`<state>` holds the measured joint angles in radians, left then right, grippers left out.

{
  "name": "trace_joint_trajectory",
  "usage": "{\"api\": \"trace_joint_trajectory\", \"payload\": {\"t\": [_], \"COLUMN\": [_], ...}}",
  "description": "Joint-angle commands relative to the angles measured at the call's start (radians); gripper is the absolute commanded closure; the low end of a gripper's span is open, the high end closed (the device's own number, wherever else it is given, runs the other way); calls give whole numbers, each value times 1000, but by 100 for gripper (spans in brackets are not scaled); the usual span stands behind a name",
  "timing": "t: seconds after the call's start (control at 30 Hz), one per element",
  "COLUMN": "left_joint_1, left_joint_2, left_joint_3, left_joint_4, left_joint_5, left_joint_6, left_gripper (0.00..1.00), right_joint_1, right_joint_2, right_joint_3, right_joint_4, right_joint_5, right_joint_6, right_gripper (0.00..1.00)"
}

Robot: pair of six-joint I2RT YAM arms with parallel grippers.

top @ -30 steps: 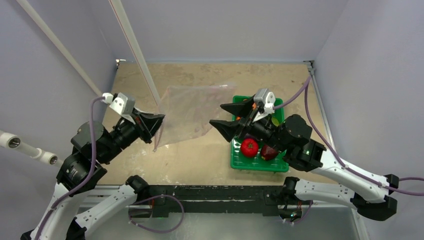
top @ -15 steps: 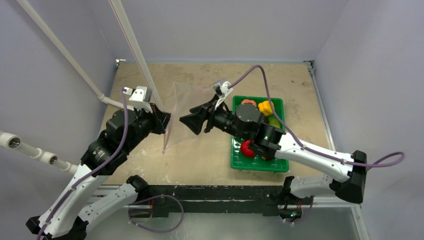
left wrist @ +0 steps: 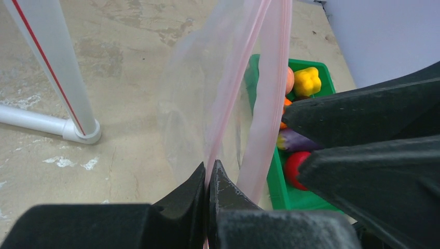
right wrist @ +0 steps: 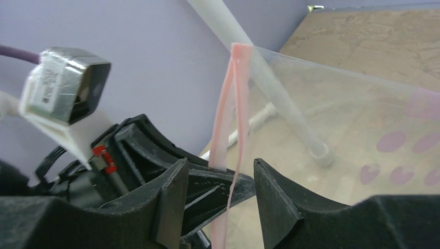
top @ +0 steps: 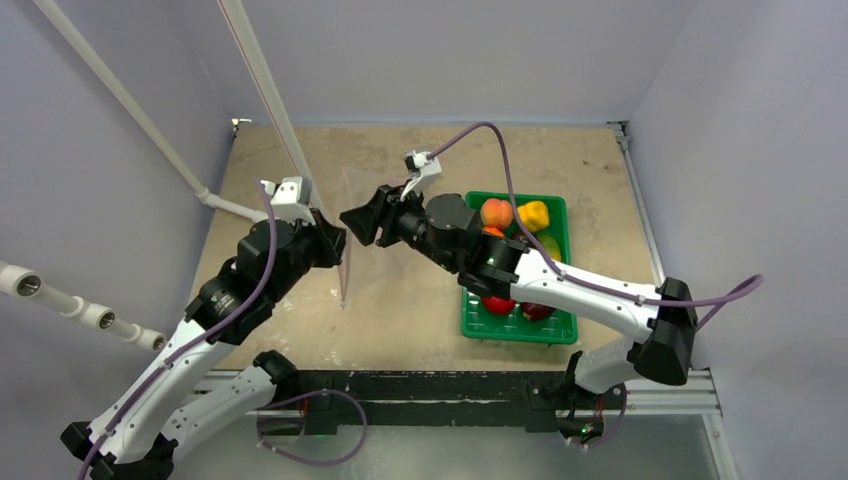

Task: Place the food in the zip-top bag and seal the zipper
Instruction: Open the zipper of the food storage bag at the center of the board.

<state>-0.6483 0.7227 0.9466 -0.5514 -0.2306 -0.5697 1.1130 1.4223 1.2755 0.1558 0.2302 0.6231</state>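
Note:
The clear zip-top bag [top: 346,275] hangs edge-on above the table, its mouth parted. My left gripper [left wrist: 208,172] is shut on one pinkish lip of the zipper [left wrist: 233,88]; the other lip [left wrist: 270,104] hangs free beside it. My right gripper [right wrist: 220,181] is open, its fingers [right wrist: 174,197] just short of the thin free zipper lip [right wrist: 236,171]. In the top view the right gripper [top: 352,215] faces the left gripper [top: 338,243] across the bag. The food lies in the green tray [top: 472,318]: a peach [top: 496,212], a yellow pepper [top: 533,215], a red tomato [top: 498,304], a purple eggplant [left wrist: 298,141].
A white pipe [top: 280,110] slants down to the table just behind the bag, with a joint at its foot [left wrist: 83,136]. A second pipe [top: 120,95] runs along the left wall. Purple walls close in three sides. The right forearm [top: 560,280] passes over the tray.
The right arm swung left from over the tray to the bag's mouth and its jaws narrowed. The left arm lowered the bag, which now hangs edge-on.

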Motion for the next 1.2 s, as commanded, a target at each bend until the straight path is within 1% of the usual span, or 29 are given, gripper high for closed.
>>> {"api": "trace_joint_trajectory", "payload": {"t": [0.0,0.2,0.37,0.43,0.63,0.73,0.77,0.97,1.1,1.17], "left_joint_1": [0,0,0,0,1,0,0,0,1,-1], "left_joint_2": [1,-2,-6,-3,-5,-5,-5,-16,-24,-27], "left_joint_3": [-12,-12,-14,-14,-8,4,10,34,50,60], "left_joint_4": [67,72,78,83,76,65,58,10,-17,-32], "left_joint_5": [-19,-28,-36,-34,-50,-65,-73,-116,-136,-148], "left_joint_6": [-36,-40,-50,-50,-51,-48,-45,-30,-23,-19], "left_gripper": [100,100,100,100,100,100,100,100,100,100], "right_joint_1": [7,12,35,50,78,81,83,92,93,94], "right_joint_2": [42,96,138,153,159,151,144,87,60,47], "right_joint_3": [82,111,137,150,165,159,154,111,91,85], "right_joint_4": [-30,-51,-111,-135,-205,-247,-256,-332,-428,-505], "right_joint_5": [89,88,150,186,289,318,330,412,473,501], "right_joint_6": [27,24,20,19,21,32,36,74,109,156], "right_gripper": [49,55,59,62,83,98,100,100,100,100]}}
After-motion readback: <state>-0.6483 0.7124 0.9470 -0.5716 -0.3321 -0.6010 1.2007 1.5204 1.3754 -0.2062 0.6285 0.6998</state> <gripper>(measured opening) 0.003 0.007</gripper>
